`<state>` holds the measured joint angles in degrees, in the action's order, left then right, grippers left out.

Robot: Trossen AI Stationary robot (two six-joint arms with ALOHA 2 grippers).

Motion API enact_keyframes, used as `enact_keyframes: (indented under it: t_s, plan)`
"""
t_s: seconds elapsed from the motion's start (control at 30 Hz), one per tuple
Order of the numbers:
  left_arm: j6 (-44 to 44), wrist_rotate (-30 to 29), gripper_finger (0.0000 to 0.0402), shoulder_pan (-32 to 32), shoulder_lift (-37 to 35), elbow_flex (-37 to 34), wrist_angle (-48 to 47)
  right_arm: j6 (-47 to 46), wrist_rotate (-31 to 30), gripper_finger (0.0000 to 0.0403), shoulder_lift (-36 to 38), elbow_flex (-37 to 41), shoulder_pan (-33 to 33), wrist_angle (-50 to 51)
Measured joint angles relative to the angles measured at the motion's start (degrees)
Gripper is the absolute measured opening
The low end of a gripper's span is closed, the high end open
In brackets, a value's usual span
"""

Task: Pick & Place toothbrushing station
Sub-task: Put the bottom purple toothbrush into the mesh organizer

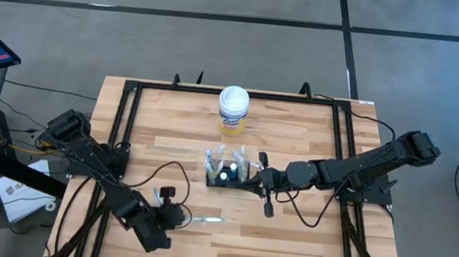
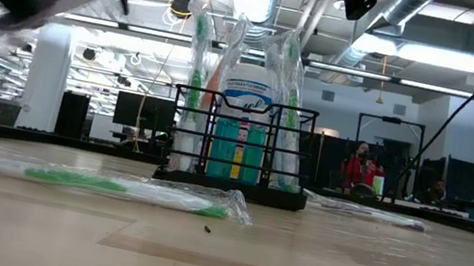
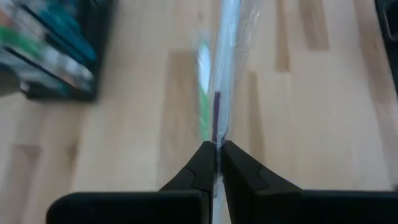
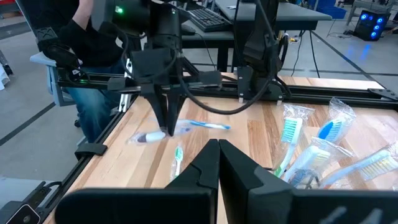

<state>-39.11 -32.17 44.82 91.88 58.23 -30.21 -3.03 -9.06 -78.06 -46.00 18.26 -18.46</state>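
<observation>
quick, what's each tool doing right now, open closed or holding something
Left tool: closed on a wrapped toothbrush, near the table's front edge.
Right tool: closed, holding nothing, beside the toothbrushing station.

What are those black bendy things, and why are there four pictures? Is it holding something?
They are two robot arms with pinching grippers. One picture looks down from above, one looks level across the wooden table, and two come from cameras on the wrists. The left gripper pinches a wrapped toothbrush. Another wrapped toothbrush with a green handle lies on the table. The right gripper is closed and empty, beside the black wire caddy holding more brushes. A white-lidded canister stands behind it.
</observation>
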Motion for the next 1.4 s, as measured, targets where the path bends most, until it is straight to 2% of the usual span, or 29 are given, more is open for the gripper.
enact_keyframes:
  t_s: [0.37,0.6,0.77,0.93,1.03,1.2,1.3,1.4]
  plan:
    - [8.8,-17.0,0.0007,0.0,0.0,0.0,7.6,0.0,0.0,0.0000,0.0,0.0,0.0,0.0]
    - [25.6,-24.0,0.0007,0.0,0.0,0.0,19.8,0.0,0.0,0.0000,0.0,0.0,0.0,0.0]
    - [39.6,-27.0,0.0007,-0.2,0.0,0.0,28.3,-2.1,0.2,0.0000,0.0,0.0,0.0,-1.3]
    - [48.9,-29.5,0.0007,-0.8,0.0,0.0,34.3,-4.5,0.7,0.0000,0.0,0.0,0.0,-2.0]
    - [51.1,-29.5,0.0007,-1.6,0.0,0.0,37.7,-3.5,4.4,0.0000,0.0,0.0,0.1,-2.9]
    - [50.6,-29.5,0.0007,-3.7,0.0,0.0,40.2,5.3,7.6,0.0000,0.0,0.0,2.7,-7.4]
    - [49.2,-29.5,0.0007,-5.0,0.0,0.0,42.4,10.0,7.1,0.0000,0.0,0.0,4.8,-8.4]
    - [47.1,-28.7,0.0007,-6.3,0.0,0.0,45.0,17.1,1.5,0.0000,0.0,0.0,7.9,-8.2]
